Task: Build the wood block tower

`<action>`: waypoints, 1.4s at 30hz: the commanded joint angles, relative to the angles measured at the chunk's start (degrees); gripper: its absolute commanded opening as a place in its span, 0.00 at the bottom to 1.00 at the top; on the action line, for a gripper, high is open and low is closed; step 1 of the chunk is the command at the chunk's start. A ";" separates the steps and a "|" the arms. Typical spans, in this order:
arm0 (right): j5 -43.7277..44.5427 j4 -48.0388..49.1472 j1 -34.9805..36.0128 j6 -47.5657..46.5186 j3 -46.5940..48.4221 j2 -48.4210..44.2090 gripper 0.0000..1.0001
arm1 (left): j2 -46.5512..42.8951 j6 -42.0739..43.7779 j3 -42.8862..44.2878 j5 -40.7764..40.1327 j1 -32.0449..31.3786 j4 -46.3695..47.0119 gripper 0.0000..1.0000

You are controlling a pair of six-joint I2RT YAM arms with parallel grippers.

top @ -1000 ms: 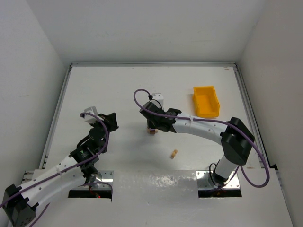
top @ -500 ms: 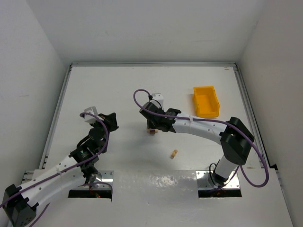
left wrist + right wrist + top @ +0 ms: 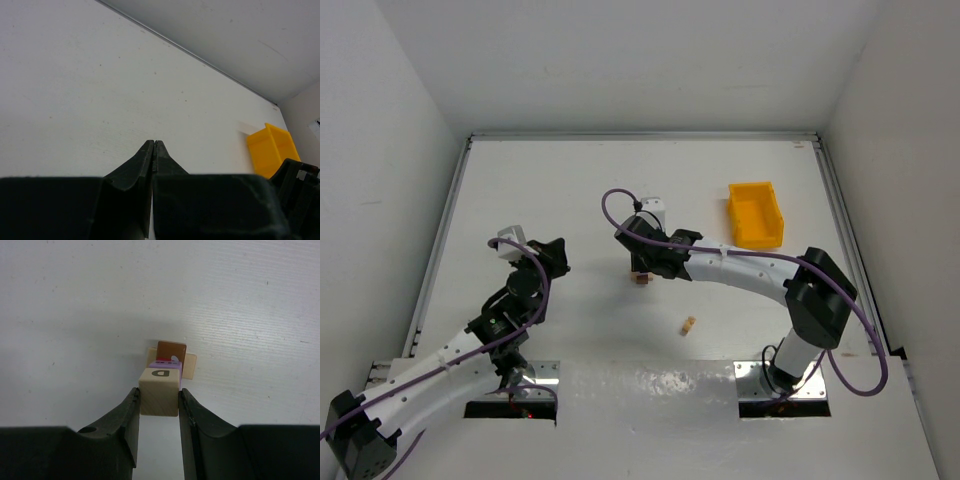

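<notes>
Hardly anything has moved in the last second. Right gripper (image 3: 159, 391) clamps a pale tan cube (image 3: 159, 399) directly over the small stack (image 3: 171, 351) near the table's (image 3: 570, 180) middle. Left gripper (image 3: 154, 146) is pressed together, empty.

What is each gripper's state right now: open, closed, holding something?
Left gripper: closed, holding nothing.
Right gripper: closed on the pale tan block marked D.
</notes>
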 commanded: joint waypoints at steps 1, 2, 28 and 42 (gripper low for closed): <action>-0.39 1.83 0.22 0.63 1.47 -0.10 0.29 | -0.48 -0.25 0.48 0.22 -0.70 1.22 0.00; -0.30 1.92 0.13 0.71 1.47 -0.09 0.29 | -0.57 -0.25 0.39 0.22 -0.70 1.22 0.00; -0.22 2.18 0.13 0.01 1.73 -0.62 0.32 | -0.83 -0.16 0.30 0.05 -0.70 1.22 0.00; 0.22 1.66 -0.13 0.10 1.20 -0.71 0.33 | -0.92 -0.16 0.30 0.05 -0.70 1.30 0.00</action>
